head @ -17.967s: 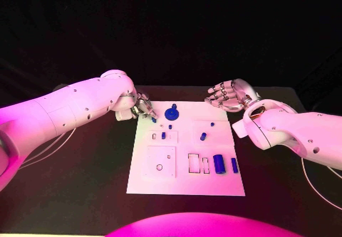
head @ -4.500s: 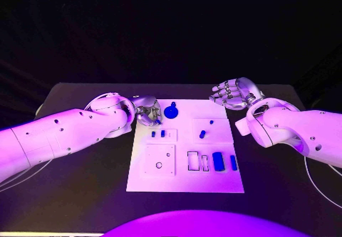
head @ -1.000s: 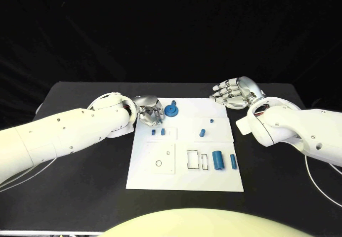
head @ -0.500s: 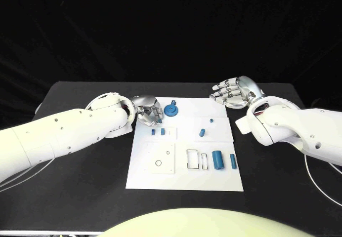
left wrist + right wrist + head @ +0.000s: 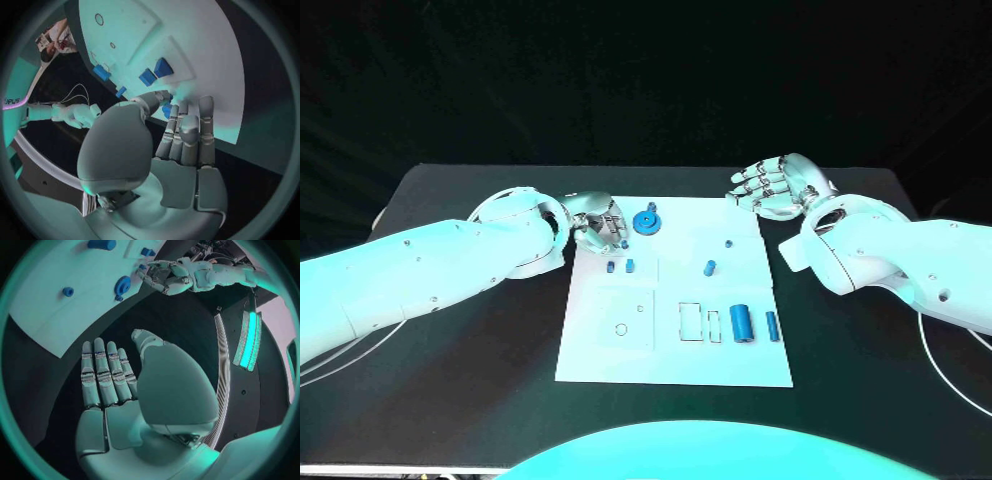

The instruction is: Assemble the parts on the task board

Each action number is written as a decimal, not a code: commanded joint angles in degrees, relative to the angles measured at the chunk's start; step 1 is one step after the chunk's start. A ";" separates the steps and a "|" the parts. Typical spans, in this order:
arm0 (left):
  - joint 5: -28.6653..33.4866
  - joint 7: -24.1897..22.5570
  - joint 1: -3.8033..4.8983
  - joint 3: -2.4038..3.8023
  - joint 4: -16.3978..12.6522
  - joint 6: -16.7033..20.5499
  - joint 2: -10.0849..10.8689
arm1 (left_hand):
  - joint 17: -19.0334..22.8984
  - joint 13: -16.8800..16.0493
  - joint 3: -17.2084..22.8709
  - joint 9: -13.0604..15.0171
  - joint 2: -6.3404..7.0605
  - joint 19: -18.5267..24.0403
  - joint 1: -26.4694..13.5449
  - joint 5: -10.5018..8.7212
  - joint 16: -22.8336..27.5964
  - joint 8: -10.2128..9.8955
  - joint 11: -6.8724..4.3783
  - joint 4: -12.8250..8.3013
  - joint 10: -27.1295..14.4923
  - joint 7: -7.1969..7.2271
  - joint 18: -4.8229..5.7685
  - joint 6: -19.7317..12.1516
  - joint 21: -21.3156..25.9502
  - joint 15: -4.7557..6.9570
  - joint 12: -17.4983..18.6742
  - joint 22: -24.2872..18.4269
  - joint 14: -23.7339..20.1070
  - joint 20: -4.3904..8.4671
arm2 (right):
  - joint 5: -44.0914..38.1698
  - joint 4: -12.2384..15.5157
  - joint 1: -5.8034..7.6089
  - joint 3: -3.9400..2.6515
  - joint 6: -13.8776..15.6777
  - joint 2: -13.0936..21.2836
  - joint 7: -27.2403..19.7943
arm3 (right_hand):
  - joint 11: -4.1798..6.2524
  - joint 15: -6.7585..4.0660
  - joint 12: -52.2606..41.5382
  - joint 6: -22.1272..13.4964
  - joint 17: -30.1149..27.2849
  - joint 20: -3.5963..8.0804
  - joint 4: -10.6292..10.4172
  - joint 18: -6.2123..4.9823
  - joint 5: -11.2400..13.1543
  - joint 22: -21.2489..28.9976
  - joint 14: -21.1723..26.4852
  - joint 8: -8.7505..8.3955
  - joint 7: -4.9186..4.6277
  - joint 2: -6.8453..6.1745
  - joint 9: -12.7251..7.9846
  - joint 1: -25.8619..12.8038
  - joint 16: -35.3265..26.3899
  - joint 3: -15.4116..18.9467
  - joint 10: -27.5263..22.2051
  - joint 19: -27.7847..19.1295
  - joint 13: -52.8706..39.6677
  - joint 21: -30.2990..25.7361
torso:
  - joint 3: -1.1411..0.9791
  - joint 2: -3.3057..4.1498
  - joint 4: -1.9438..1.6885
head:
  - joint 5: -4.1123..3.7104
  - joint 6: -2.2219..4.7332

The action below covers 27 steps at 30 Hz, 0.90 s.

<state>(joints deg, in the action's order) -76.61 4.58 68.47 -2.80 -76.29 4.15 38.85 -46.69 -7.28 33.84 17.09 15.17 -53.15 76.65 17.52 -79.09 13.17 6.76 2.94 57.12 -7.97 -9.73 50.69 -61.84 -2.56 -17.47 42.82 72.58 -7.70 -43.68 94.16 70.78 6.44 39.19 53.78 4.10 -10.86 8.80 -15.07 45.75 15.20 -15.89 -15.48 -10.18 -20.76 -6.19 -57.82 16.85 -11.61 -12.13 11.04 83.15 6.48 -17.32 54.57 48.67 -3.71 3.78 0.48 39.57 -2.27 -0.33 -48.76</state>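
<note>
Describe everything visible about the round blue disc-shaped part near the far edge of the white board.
The round blue disc-shaped part looks like moulded plastic, a flat wheel with a pale hole at its centre and a short blue stub rising at its far side. It sits on the white task board near the far edge, left of centre. The left hand hovers just beside it with fingers curled near a small blue piece; whether they touch the disc cannot be told. The right wrist view shows the disc round, with a raised hub in its middle.
</note>
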 commanded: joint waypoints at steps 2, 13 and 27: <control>2.21 -0.78 0.01 0.29 -0.58 1.07 1.24 | 0.22 -0.12 -0.21 -0.04 0.06 0.17 -0.41 0.03 0.31 -0.27 0.08 0.12 -0.47 -0.08 -0.80 -0.30 0.45 -0.10 0.29 -0.19 -0.24 -0.47 | -5.50 -0.92 -0.05 -0.01 -4.66 0.10 0.44 | 0.39 -0.19 0.71 1.15 -0.29 0.17 0.56 -0.49 1.68 0.44 -0.94 0.16 -1.83 -0.31 -0.11 1.28 -0.19 -0.60 0.13 0.15 0.11 0.14 | -0.03 -0.06 0.05 | -0.14 0.20; 22.39 -9.72 0.47 1.66 -0.61 2.07 6.64 | 19.17 -1.44 -0.31 0.47 -1.52 3.59 2.01 0.05 10.05 -0.32 0.88 -0.53 -4.81 -2.52 -0.80 1.17 3.79 -0.80 -3.58 -1.93 -13.97 -1.14 | -23.29 -5.32 0.04 -0.02 -16.67 -0.09 3.09 | 3.15 -3.96 1.16 5.72 2.47 3.38 1.31 -0.52 6.01 0.54 -10.59 0.11 0.96 -1.93 -0.41 4.66 4.41 -4.01 6.27 8.60 -0.09 3.12 | -0.01 -0.06 0.08 | -0.69 1.09; 56.32 -20.33 0.85 1.88 -6.13 1.04 13.02 | 20.42 -4.56 -3.91 0.78 -2.35 2.19 0.54 -0.24 10.68 -0.88 -0.05 -0.31 -3.49 -2.47 -0.87 1.77 4.94 -0.15 -12.31 -3.20 -11.63 -0.70 | -44.93 -8.49 -0.05 0.05 -24.52 -2.43 6.93 | 6.26 -8.61 10.04 11.00 29.96 11.39 2.50 0.34 6.17 -11.57 -25.19 -2.00 4.20 -2.72 0.60 3.53 39.09 -2.81 13.77 23.26 -0.12 21.28 | 0.00 0.20 0.03 | -4.32 2.67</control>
<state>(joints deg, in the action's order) -32.31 -11.26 69.23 -0.98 -81.79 5.61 51.73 -26.08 -11.66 30.53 17.79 12.59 -50.51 77.96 17.51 -68.14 12.64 6.98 2.36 53.90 -10.51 -9.72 52.27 -57.13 -2.70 -29.36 39.80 60.65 -8.52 -80.62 85.91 70.82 6.44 18.55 51.59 9.06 -4.28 0.13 -5.59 56.70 44.16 -4.45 -12.59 -10.18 -14.76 -17.47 -83.28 14.97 -7.78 -14.87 11.60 87.17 44.39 -20.24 69.21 72.38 -4.01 24.77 0.52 39.68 -2.19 -4.16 -46.30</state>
